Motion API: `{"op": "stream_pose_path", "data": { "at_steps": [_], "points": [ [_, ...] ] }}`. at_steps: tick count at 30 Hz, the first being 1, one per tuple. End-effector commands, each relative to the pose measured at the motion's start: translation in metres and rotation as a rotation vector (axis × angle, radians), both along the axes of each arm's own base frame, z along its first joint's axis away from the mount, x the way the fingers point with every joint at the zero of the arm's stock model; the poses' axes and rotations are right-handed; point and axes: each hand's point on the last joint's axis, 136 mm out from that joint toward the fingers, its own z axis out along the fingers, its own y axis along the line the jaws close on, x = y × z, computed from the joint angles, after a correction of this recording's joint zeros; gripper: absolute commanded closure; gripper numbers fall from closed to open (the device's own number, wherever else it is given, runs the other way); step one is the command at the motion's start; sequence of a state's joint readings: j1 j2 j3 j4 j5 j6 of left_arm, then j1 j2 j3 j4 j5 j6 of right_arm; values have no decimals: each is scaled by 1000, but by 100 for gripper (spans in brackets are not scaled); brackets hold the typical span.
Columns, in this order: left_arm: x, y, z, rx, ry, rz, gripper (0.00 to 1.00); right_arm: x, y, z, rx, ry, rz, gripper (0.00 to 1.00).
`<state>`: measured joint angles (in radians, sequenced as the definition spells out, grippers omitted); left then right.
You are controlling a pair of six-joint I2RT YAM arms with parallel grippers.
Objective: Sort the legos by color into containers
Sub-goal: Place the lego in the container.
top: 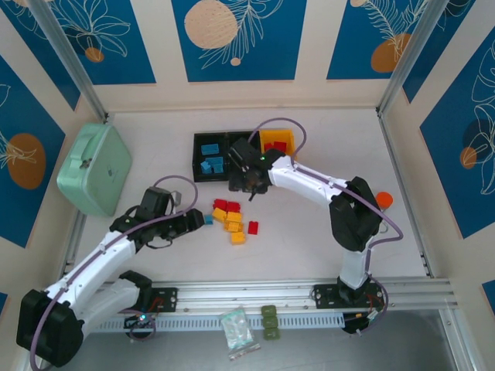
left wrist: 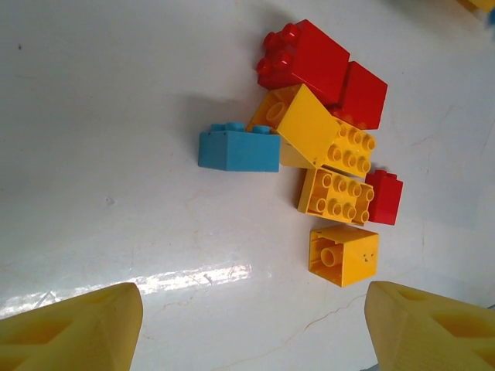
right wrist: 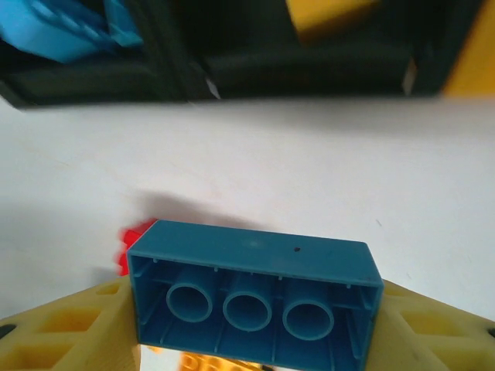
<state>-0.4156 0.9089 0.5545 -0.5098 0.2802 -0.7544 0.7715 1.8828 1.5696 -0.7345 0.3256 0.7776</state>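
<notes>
1. The left fingers (left wrist: 69, 332) are spread wide apart. They hold nothing and touch nothing.
2. They hang just left of the pile of legos (left wrist: 329, 147) on the white bench (left wrist: 116, 116). The pile has red and yellow-orange bricks. One small blue brick (left wrist: 238, 148) touches its left side.
3. The right fingers (right wrist: 62, 340) pinch a long blue brick (right wrist: 255, 270) from both sides and hold it up over the bench. Its hollow bottom, with three round tubes, faces the right wrist camera.
4. A bit of a red brick (right wrist: 133, 236) peeks out behind the long blue brick.
5. From above, the three containers (top: 224, 136) sit in a row at the far side of the bench. The left black bin (top: 196, 158) has blue bricks in it. The yellow-orange bin (top: 291, 139) on the right has red ones. The right arm (top: 309, 182) covers part of the middle black bin.
6. From above, the pile lies between the two arms, nearer than the bins. The left wrist camera shows the round studs on some bricks up close.
</notes>
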Motion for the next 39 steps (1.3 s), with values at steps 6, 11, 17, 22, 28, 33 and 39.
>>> {"op": "stream_pose_path", "data": {
  "at_steps": [6, 11, 17, 22, 28, 33, 39],
  "points": [
    [-11, 6, -7, 5, 41, 39, 24, 57, 34, 8, 10, -35, 86, 39],
    [-11, 6, -8, 7, 52, 40, 25, 91, 52, 10, 47, -40, 93, 39],
    [-10, 6, -14, 20, 69, 38, 25, 121, 64, 11, 82, -47, 86, 39],
    [-9, 4, -16, 13, 69, 33, 25, 135, 76, 12, 129, -62, 107, 38],
    [-9, 2, -19, 9, 79, 23, 25, 145, 90, 13, 195, -86, 142, 38],
    [-10, 2, -20, 5, 79, 25, 25, 147, 99, 12, 225, -87, 155, 37],
    [-12, 2, -20, -4, 81, 31, 25, 147, 102, 14, 232, -94, 143, 24]
  ]
}}
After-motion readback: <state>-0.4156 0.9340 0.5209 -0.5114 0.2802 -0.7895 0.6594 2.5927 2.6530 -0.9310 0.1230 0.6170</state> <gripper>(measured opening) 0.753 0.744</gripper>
